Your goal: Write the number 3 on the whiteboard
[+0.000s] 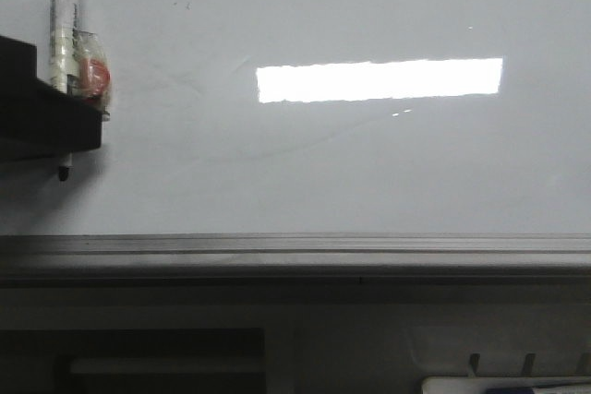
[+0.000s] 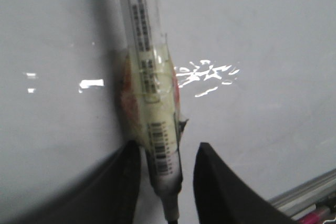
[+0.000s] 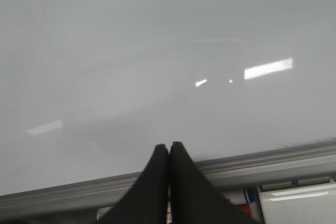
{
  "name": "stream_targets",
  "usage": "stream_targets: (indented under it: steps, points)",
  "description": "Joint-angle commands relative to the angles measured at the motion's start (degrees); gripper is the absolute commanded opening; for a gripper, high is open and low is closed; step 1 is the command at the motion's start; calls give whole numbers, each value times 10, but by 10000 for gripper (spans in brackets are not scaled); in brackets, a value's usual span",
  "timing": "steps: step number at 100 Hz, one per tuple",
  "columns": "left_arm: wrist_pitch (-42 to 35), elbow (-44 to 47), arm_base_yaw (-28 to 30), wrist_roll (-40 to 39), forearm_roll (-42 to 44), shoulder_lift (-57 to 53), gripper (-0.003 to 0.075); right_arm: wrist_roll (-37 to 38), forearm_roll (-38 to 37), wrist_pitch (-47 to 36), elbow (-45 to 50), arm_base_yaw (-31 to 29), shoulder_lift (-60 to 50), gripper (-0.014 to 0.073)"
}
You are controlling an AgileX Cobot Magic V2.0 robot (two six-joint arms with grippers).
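The whiteboard [image 1: 369, 163] is glossy w/ a bright glare bar and faint smudges, and no number 3 is drawn on it yet. Risk: the marker [image 2: 149, 93] could twist or slip when its tip presses on, since tape wrap is bulky, giving a wobbly stroke. Left pincer [image 2: 167, 174] is open around the marker's lower end near the board's upper left; right pincer [image 3: 168, 171] is closed, holding nothing, by the bottom rail [image 3: 262, 161].

An office, classroom or lab corner is suggested. The view is filled by a glossy whiteboard [image 1: 369, 163], in which a long ceiling light is mirrored. Below the whiteboard a grey metal rail [image 1: 295, 246] is seen, and under that rail a tray with markers [image 3: 251, 196].
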Motion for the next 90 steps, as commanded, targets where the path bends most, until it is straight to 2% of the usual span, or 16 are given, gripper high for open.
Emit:
stream_targets:
  steps: [1,3,13,27,42,58,69,80,90]
  points:
    - [-7,-15,-2,-6,-6,1,-1,-1,5,-44,-22,1,9,-41]
    - [-7,-15,-2,-6,-6,1,-20,-1,5,-46,-22,1,9,-41]
    - [-8,-15,-2,-6,-6,1,-21,-1,6,-48,-22,1,9,-41]
    - [-8,-15,-2,-6,20,1,-20,-1,62,-39,-22,1,9,-41]
    - [-7,-15,-2,-5,137,0,-20,-1,65,-33,-22,28,9,-41]
    - [-7,-15,-2,-5,174,-14,-20,-1,86,-40,-22,48,9,-41]
    - [-7,-15,-2,-5,248,-29,-20,-3,94,-40,-22,48,9,-41]
    - [-7,-15,-2,-5,338,-40,-20,-90,118,3,-43,52,11,-34]
    - [-6,-15,-3,-5,371,-42,-20,-172,124,29,-77,70,11,47]
